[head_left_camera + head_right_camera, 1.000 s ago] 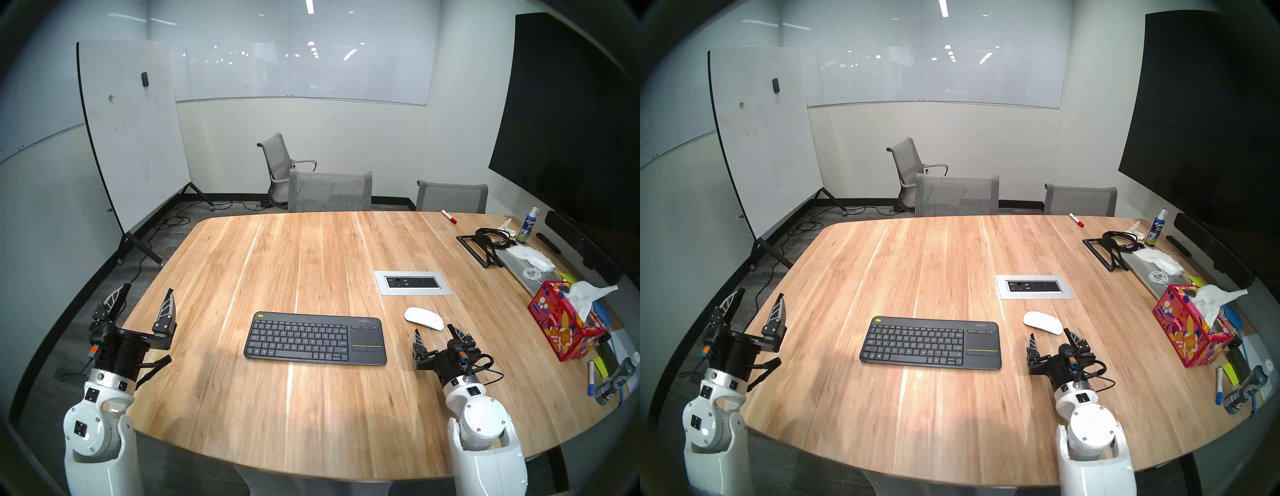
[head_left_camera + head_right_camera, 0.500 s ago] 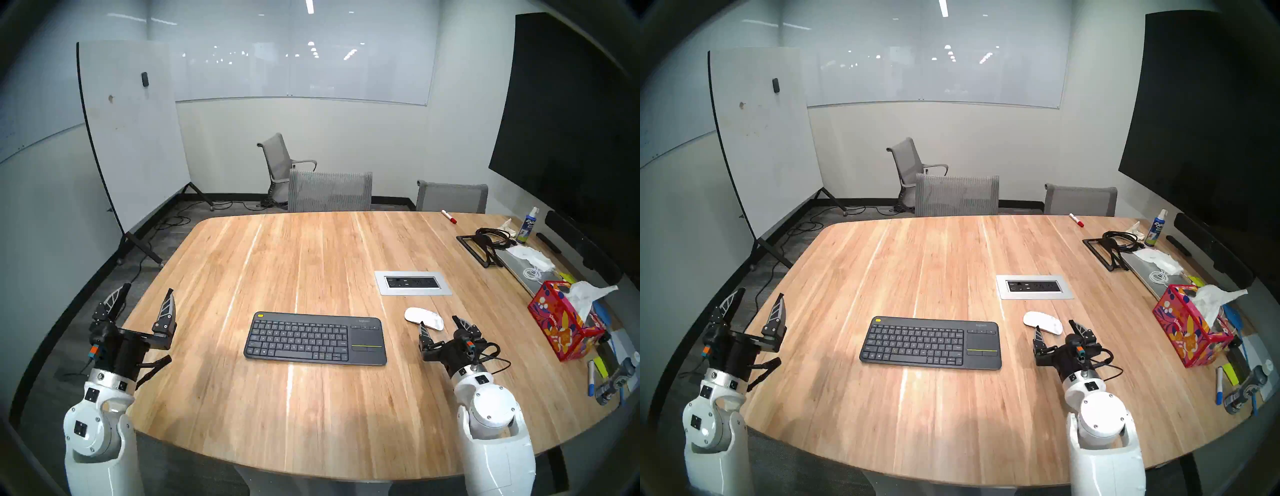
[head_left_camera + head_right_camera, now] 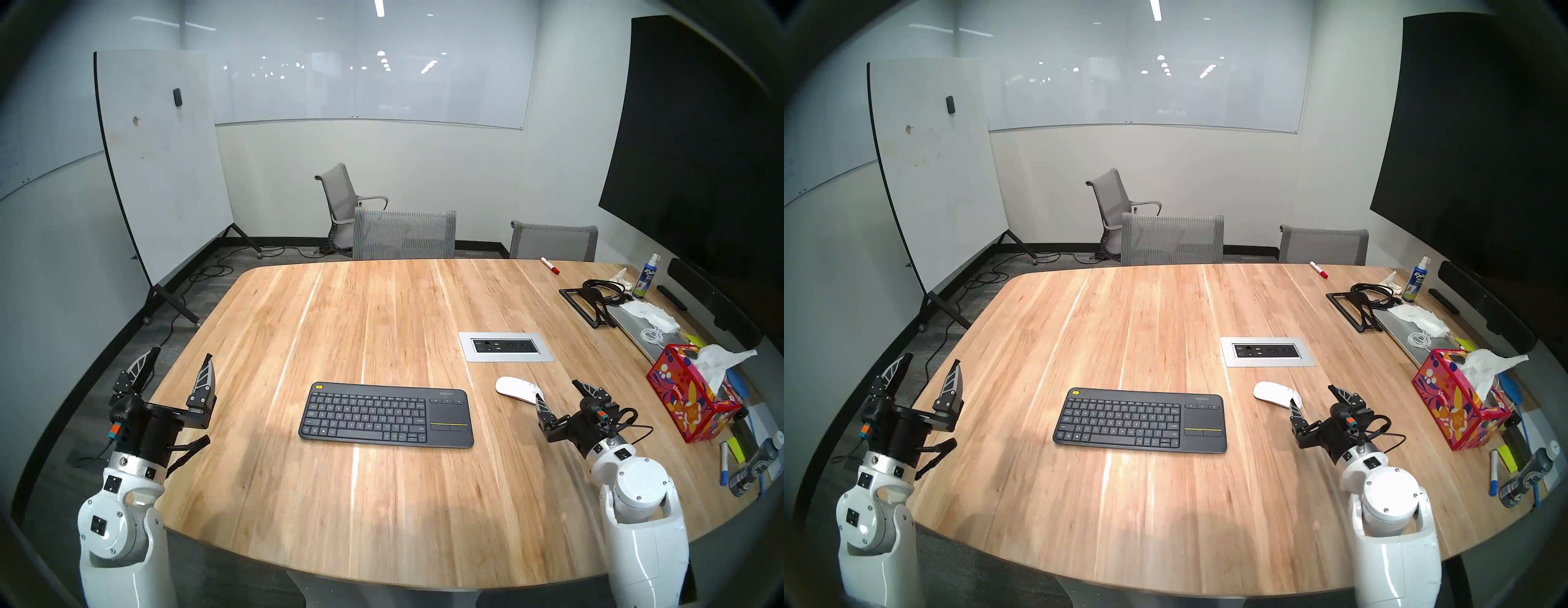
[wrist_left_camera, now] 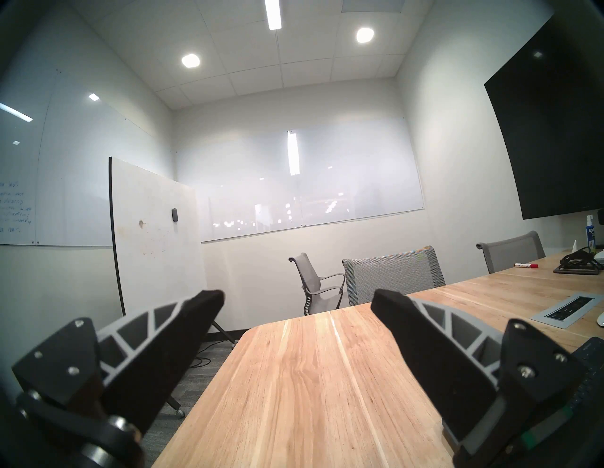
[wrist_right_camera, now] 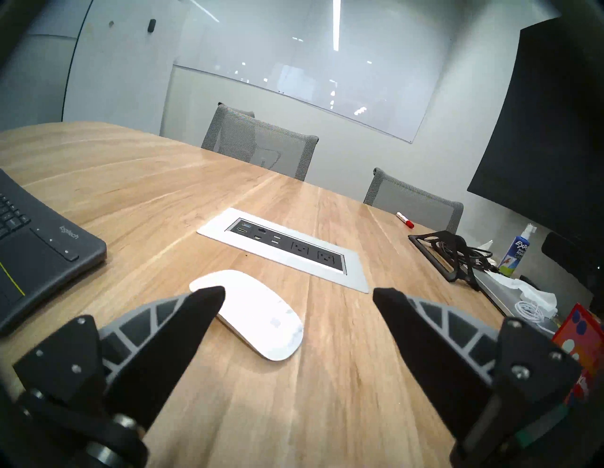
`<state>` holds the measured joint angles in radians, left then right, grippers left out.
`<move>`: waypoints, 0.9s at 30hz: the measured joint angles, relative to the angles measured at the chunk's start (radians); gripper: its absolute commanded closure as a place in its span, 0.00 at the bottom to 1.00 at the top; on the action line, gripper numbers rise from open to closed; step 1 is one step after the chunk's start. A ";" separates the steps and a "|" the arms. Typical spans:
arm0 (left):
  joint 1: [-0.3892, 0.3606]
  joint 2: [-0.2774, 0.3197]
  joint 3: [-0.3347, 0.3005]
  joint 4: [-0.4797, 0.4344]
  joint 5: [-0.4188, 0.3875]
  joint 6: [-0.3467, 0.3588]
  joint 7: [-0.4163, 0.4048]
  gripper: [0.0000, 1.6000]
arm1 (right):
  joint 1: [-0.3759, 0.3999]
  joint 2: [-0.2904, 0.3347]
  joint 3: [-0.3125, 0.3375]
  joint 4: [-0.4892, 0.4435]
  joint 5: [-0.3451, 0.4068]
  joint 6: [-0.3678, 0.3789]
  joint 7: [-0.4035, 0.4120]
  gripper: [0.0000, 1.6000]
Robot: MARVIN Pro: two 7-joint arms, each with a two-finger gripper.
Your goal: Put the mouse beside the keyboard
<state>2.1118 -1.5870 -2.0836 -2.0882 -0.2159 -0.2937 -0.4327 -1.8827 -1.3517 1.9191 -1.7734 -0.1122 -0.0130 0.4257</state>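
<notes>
Placement looked essentially complete: the mouse (image 3: 518, 389) lay flat on the counter (image 3: 382, 501) at the keyboard's (image 3: 386, 415) 3 o'clock side, near but apart. The right hand (image 3: 561, 390) hovered beside it, spread and empty. The left hand (image 3: 178, 358) was likewise spread.

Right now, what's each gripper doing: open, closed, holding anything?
Left gripper: open, empty.
Right gripper: open, empty, just beside the mouse.

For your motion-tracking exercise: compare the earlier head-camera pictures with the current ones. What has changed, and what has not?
The right tool, jaws open and empty, swung rightward, past the mouse. Nothing was gripped or released. The mouse, keyboard and left tool kept their places.
</notes>
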 measured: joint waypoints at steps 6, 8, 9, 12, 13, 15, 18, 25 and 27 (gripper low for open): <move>-0.002 -0.003 -0.002 0.000 0.001 0.000 -0.003 0.00 | 0.038 0.066 0.025 0.034 0.020 0.019 0.113 0.00; -0.003 -0.004 -0.002 0.000 0.001 0.000 -0.004 0.00 | 0.051 0.085 0.027 0.052 0.022 0.022 0.147 0.00; -0.003 -0.004 -0.003 0.000 0.002 0.000 -0.005 0.00 | 0.058 0.097 0.027 0.063 0.023 0.022 0.168 0.00; -0.004 -0.006 -0.003 0.000 0.002 0.000 -0.007 0.00 | 0.081 0.131 0.026 0.092 0.026 0.020 0.231 0.00; -0.004 -0.006 -0.004 0.000 0.002 0.000 -0.007 0.00 | 0.085 0.138 0.024 0.097 0.027 0.019 0.243 0.00; -0.005 -0.007 -0.004 0.001 0.003 0.000 -0.008 0.00 | 0.098 0.161 0.015 0.114 0.032 0.015 0.283 0.00; -0.005 -0.009 -0.005 0.001 0.003 0.001 -0.010 0.00 | 0.117 0.191 -0.005 0.139 0.040 0.006 0.340 0.00; -0.007 -0.013 -0.007 0.001 0.005 0.002 -0.014 0.00 | 0.164 0.237 -0.050 0.196 0.055 -0.019 0.455 0.00; -0.008 -0.014 -0.008 0.001 0.005 0.002 -0.015 0.00 | 0.176 0.244 -0.058 0.203 0.057 -0.025 0.469 0.00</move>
<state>2.1041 -1.6007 -2.0918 -2.0877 -0.2106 -0.2919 -0.4472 -1.7070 -1.1081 1.8611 -1.5702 -0.0557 -0.0376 0.8946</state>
